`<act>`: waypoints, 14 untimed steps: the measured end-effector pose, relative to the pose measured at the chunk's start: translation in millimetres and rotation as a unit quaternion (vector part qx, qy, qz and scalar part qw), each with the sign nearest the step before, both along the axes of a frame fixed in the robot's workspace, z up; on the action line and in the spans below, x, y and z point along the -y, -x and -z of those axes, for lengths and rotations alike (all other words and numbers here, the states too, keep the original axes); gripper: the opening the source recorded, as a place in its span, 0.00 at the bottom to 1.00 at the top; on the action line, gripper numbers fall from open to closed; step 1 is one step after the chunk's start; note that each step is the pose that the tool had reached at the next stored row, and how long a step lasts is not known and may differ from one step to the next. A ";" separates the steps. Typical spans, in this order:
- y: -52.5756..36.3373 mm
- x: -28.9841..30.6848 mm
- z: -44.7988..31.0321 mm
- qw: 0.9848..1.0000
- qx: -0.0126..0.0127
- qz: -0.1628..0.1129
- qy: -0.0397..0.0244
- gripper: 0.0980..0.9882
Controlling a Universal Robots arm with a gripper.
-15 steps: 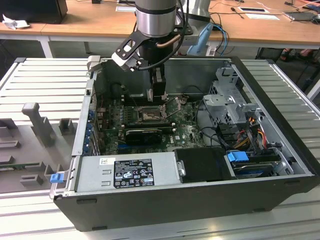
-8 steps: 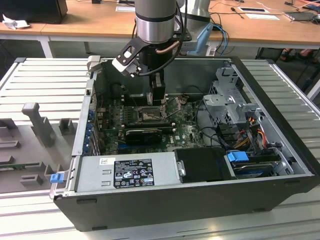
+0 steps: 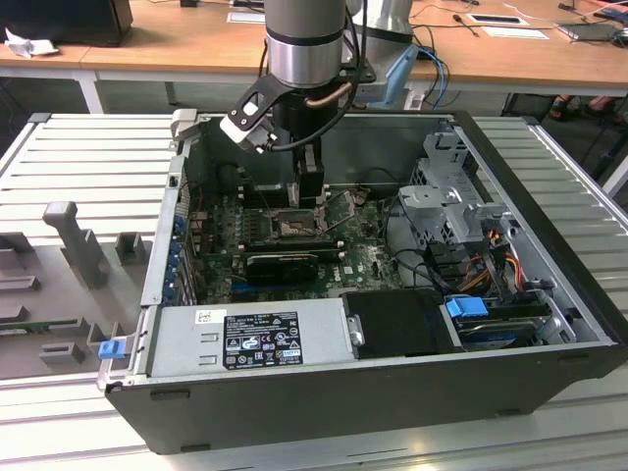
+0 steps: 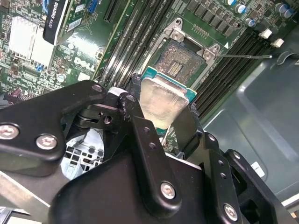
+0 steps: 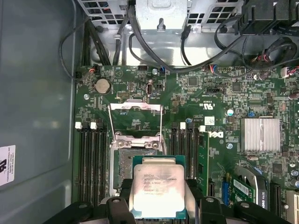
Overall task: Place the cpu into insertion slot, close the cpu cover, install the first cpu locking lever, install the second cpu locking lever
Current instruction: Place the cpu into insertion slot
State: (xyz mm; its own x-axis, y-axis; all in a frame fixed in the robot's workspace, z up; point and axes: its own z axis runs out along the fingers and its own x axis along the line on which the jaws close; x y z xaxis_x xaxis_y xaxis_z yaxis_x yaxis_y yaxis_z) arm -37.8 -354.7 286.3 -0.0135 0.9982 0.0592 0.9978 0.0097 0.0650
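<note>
Currently the open PC case [image 3: 343, 402] lies on its side on the ribbed grey table [image 3: 78, 147], centre of the frame in the exterior view. Inside the case:
- green motherboard [image 3: 363, 260] at centre
- long black graphics card [image 3: 283, 263] across the board
- grey power supply [image 3: 250, 334] along the lower edge
- metal drive cage [image 3: 446, 186] at upper right, with loose cables below it

The arm comes down from top centre, and the tool [image 3: 309, 191] sits inside the case over the board.

The tool [image 4: 163, 107] is clamped on the cpu [image 4: 166, 100], one black finger on each opposite edge. The cpu [image 5: 158, 191] is square, with a pale silver lid carrying small print and a thin green border showing around it.

It's held just off the insertion slot [image 4: 175, 63], not seated, and the slot's contact field is bare. In the first wrist view the chip overlaps one side of the insertion slot [image 5: 125, 163].

The cpu cover [image 5: 135, 105] is swung open, so board shows through its window. A thin lever rod [image 4: 245, 56] sticks out beside the slot, and black memory slots [image 5: 91, 158] flank it on both sides.
</note>
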 end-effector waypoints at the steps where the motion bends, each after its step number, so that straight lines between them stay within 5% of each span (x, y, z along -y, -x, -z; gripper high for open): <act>1: 0.0 0.0 0.2 1.000 0.000 0.000 0.000 0.48; 14: 0.0 -3.3 24.0 1.000 0.000 0.000 0.000 0.48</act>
